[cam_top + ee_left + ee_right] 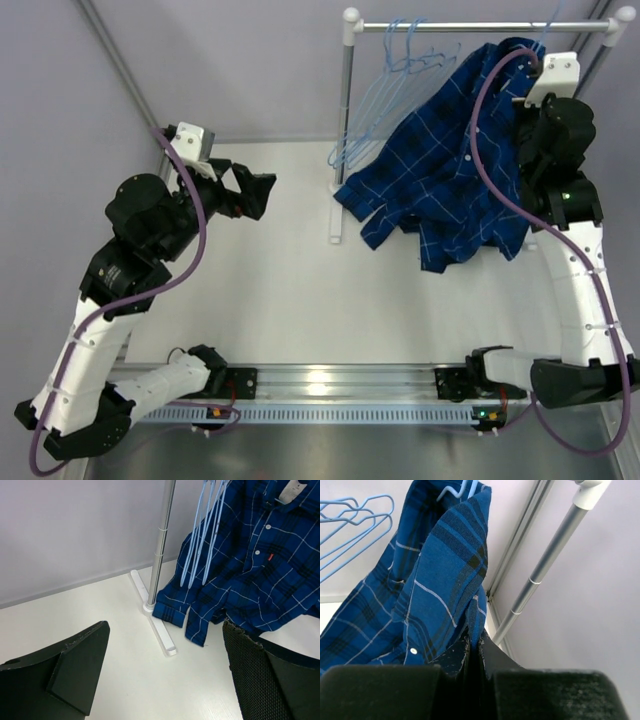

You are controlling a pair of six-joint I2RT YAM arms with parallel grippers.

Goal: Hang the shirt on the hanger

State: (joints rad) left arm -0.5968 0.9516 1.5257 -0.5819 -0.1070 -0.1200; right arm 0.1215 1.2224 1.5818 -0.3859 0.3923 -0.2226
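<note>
The dark blue plaid shirt (pixel 450 170) is held up at the right end of the rack rail, its lower part draped toward the table. My right gripper (pixel 524 92) is up by the shirt's top and shut on a fold of its fabric (pixel 474 630). A pale-blue hanger hook (pixel 462 487) sticks out above the shirt's top; the rest of that hanger is hidden in the cloth. My left gripper (pixel 255 193) is open and empty, well left of the rack and above the table, facing the shirt (pixel 260 570). Its fingers (pixel 75 670) stand wide apart.
Several spare pale-blue hangers (pixel 385 90) hang on the rail (pixel 470 26) left of the shirt; they also show in the left wrist view (pixel 205 535). The rack's metal pole (pixel 160 545) stands on a white foot (pixel 162 635). Grey walls close the back and sides.
</note>
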